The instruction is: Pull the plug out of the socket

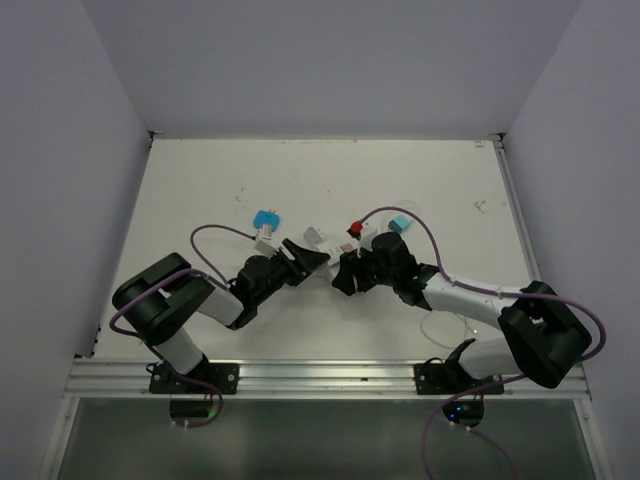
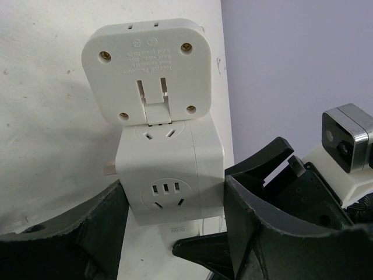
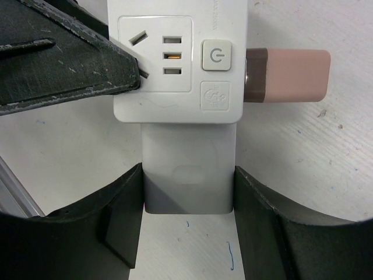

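On the table (image 1: 200, 190) my left gripper (image 2: 172, 198) and right gripper (image 3: 189, 178) meet nose to nose near the middle. The socket (image 2: 169, 169) sits between my 2 left fingers (image 2: 87, 239), touching both. The plug (image 3: 189, 146) stands in the socket's face toward my right arm, between my 2 right fingers (image 3: 285, 233), touching both. A second plug (image 3: 285, 74) juts from the socket's side. A flat adapter (image 2: 148, 70) lies just beyond the socket; I cannot tell whether they touch. Farther back, a small connector (image 1: 266, 220) lies to the left and a small block (image 1: 399, 222) to the right.
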`<state>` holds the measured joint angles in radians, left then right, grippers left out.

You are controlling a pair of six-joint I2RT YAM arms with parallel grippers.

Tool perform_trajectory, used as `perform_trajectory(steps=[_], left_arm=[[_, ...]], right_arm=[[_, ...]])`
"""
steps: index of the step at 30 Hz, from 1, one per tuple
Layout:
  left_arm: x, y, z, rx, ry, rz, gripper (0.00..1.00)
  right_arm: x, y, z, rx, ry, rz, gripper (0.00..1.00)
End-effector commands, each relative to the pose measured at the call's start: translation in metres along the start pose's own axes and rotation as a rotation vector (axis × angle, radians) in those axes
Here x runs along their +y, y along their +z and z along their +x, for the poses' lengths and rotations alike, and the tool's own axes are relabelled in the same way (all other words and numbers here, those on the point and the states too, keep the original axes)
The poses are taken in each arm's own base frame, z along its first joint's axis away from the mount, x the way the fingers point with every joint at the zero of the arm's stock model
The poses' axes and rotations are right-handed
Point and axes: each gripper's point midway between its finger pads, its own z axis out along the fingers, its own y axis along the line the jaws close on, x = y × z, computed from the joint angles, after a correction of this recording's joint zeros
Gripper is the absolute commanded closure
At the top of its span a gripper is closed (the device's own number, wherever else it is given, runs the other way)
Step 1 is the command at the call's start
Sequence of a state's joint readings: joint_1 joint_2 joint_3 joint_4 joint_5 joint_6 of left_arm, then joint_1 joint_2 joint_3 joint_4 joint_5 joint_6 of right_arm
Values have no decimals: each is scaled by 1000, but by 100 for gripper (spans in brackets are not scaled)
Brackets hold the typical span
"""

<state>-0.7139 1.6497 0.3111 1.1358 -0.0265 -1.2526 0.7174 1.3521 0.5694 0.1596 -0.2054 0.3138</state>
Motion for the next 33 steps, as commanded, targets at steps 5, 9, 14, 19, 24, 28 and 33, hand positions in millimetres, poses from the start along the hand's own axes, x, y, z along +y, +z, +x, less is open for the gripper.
perform_trajectory(steps=[5, 9, 14, 19, 24, 28, 33], left_arm=[[3, 13, -103, -397, 22, -47, 100], [-5, 15, -113, -426, 38, -39, 100], [-10, 14, -122, -446, 53, -34, 100], [-8, 8, -135, -486, 24, -31, 100], [-18, 7, -146, -519, 39, -19, 100], [-17, 5, -146, -522, 44, -25, 100], [-13, 2, -147, -526, 41, -33, 100]], right_arm=[[17, -21, 42, 177, -14, -84, 100], [17, -24, 48, 208, -5, -83, 100], [20, -33, 48, 194, -4, -92, 100], [22, -40, 56, 211, 8, -105, 100], [25, -47, 59, 222, 19, -115, 100], [23, -48, 63, 234, 39, -99, 100], [24, -53, 64, 228, 61, -93, 100]])
